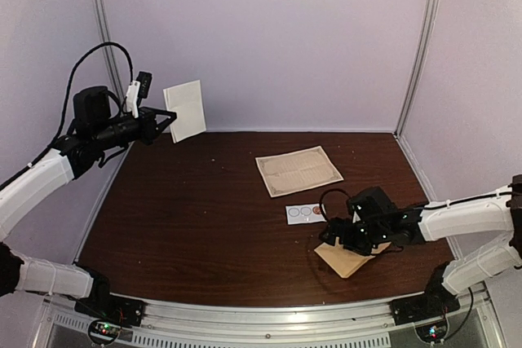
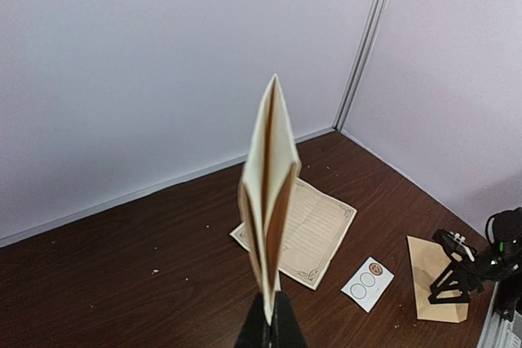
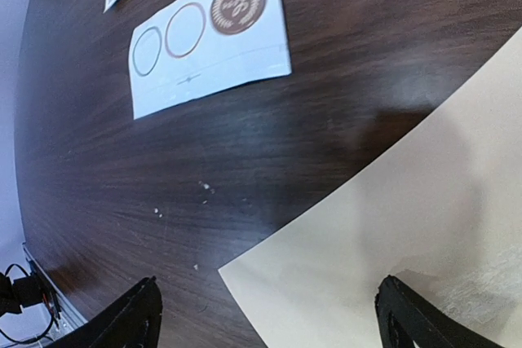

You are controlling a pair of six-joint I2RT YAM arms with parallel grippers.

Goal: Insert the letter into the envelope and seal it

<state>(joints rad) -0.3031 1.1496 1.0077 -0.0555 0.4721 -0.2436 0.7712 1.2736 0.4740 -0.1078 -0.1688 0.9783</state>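
My left gripper (image 1: pixel 167 116) is raised at the far left and is shut on a folded cream letter (image 1: pixel 185 110), holding it upright by its left edge. In the left wrist view the letter (image 2: pixel 269 193) stands edge-on above the shut gripper (image 2: pixel 272 328). The tan envelope (image 1: pixel 349 260) lies flat at the near right and also shows in the left wrist view (image 2: pixel 432 270). My right gripper (image 1: pixel 342 238) is open, low over the envelope's left corner (image 3: pixel 408 226), with its fingertips (image 3: pixel 134 319) spread wide either side of that corner.
A flat cream sheet with an ornate border (image 1: pixel 298 170) lies mid-table and shows in the left wrist view (image 2: pixel 314 230). A small white card with round stickers (image 1: pixel 304 213) lies between it and the envelope, seen close in the right wrist view (image 3: pixel 212 34). Walls enclose the back and sides.
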